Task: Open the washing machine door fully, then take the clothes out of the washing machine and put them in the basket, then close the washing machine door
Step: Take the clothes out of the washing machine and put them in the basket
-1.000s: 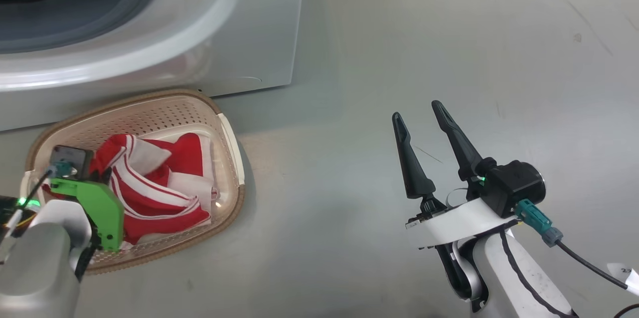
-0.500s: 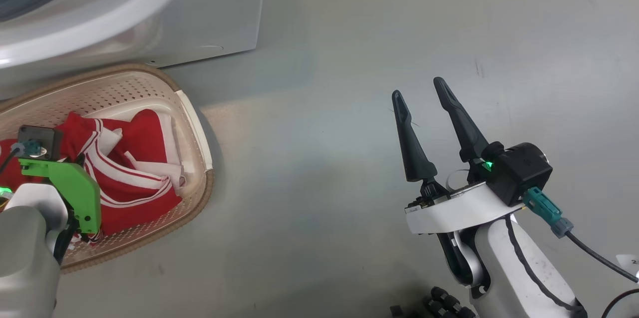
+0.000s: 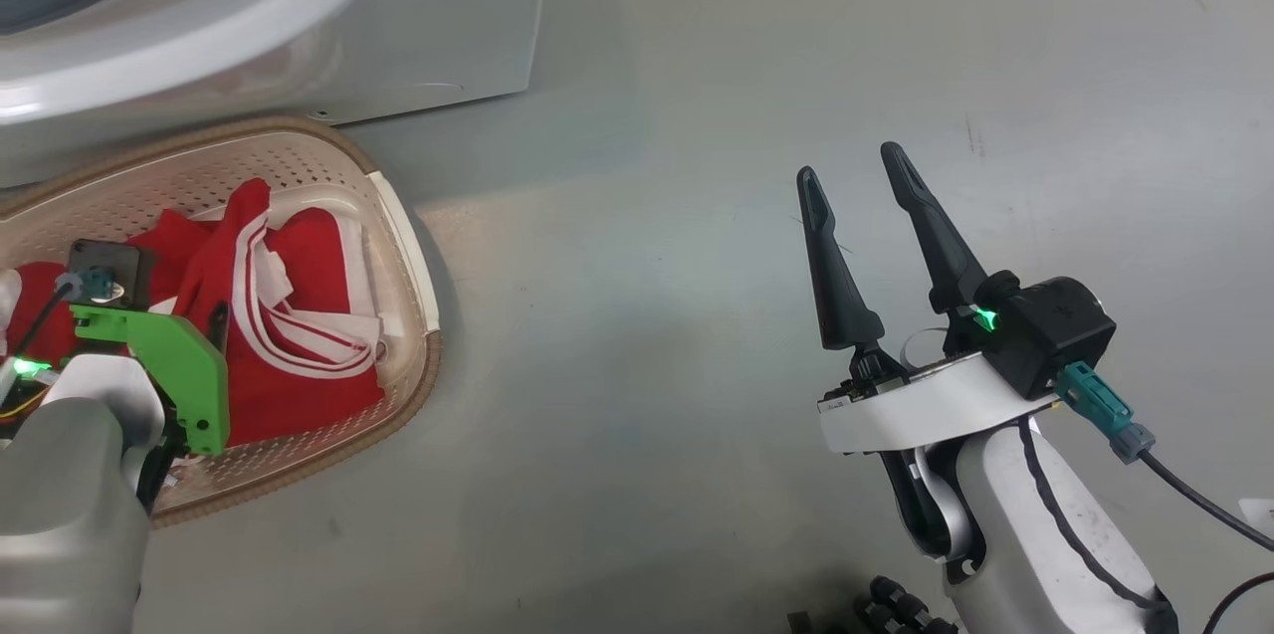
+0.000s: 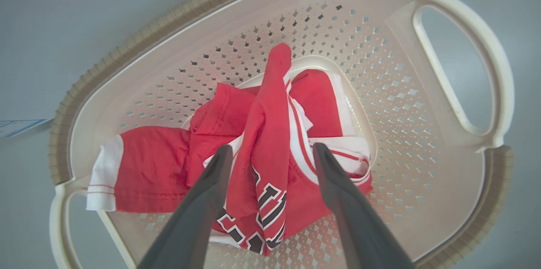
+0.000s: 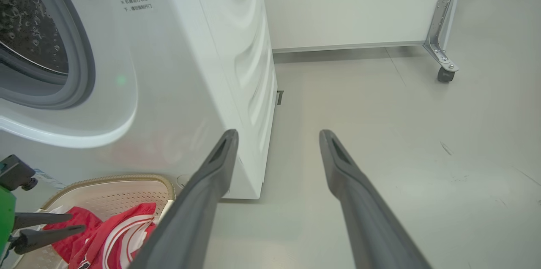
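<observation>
The left hand spreads astride the clothes, their fold running along its fingers in the basket, lettering unreadable; the right hand gapes empty.

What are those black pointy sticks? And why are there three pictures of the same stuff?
The black sticks are a robot's fingers. It has two arms, and each ends in a gripper with two fingers. One picture comes from a camera on its head, looking down at the grey floor. There the right gripper is open and holds nothing. The other two pictures come from cameras on its wrists, looking along the fingers. The left wrist picture shows the left gripper open over a cream basket. Red clothes lie in it, with one fold standing up between the fingers. The right wrist picture shows the white washing machine next to the basket.
</observation>
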